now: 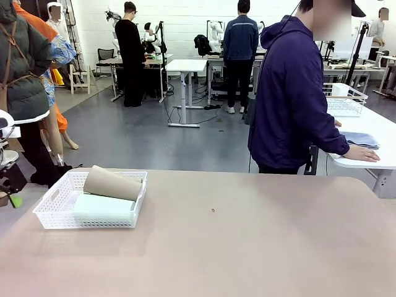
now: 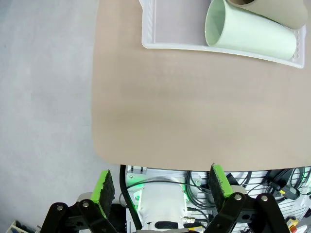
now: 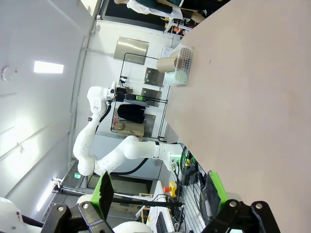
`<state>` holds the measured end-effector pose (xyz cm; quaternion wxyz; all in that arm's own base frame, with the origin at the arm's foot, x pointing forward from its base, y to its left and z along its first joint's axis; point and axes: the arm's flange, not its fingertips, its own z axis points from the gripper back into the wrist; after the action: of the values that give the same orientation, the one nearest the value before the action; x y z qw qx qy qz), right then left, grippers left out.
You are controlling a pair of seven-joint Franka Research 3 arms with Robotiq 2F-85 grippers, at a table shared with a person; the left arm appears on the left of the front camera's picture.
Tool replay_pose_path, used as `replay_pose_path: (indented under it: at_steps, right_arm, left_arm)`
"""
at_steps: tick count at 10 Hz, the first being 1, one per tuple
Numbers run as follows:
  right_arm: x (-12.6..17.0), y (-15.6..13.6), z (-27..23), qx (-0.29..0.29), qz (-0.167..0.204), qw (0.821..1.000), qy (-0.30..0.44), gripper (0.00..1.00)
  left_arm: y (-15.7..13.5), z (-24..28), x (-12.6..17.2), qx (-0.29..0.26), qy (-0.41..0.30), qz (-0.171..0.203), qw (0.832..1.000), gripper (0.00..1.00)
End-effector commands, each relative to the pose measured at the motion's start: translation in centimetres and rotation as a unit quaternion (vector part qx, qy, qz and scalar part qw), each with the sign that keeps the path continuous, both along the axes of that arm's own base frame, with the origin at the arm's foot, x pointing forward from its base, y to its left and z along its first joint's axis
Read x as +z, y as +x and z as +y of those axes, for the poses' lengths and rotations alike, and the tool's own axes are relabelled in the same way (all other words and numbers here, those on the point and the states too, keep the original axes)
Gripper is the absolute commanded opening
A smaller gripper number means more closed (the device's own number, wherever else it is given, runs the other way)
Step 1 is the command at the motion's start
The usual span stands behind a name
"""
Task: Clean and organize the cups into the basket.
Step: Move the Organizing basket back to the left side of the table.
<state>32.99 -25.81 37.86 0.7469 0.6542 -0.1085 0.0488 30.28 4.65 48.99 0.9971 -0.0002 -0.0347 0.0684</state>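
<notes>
The white basket [image 1: 52, 207] sits at the worktop's [image 1: 247, 241] left side, holding 2 cups on their sides: a mint cup [image 1: 104, 209] with a tan cup [image 1: 112, 183] resting across it. Left gripper [image 2: 163, 187] and right gripper [image 3: 159, 190] jaws stand wide, empty.

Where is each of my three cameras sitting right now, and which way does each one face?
Front view: fixed on the robot's side, looking across the table at the person standing beyond its far edge.
Left wrist view: above the table's edge, looking down; open left gripper at the bottom.
Right wrist view: rolled sideways, looking along the table; open right gripper at the bottom, the left arm farther off.
Shared: all show the basket holding the mint cup and tan cup.
</notes>
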Motion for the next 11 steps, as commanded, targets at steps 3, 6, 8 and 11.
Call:
replay_pose_path:
  at_steps: [3,6,8,11]
  right_arm:
    - [0.0,-0.2,-0.1,0.003,-0.002,1.000,-0.003,1.00]
    - [0.0,-0.2,-0.1,0.003,-0.002,1.000,-0.003,1.00]
    - [0.0,-0.2,-0.1,0.003,-0.002,1.000,-0.003,1.00]
    - [0.0,-0.2,-0.1,0.003,-0.002,1.000,-0.003,1.00]
  left_arm:
    - [2.1,4.6,1.6,0.000,-0.157,0.066,0.985,1.00]
    - [3.9,18.1,2.9,0.017,-0.369,0.088,0.925,1.00]
    - [4.2,25.4,1.7,0.027,-0.478,0.073,0.875,1.00]
    - [2.5,31.2,-0.1,0.049,-0.559,-0.015,0.828,1.00]
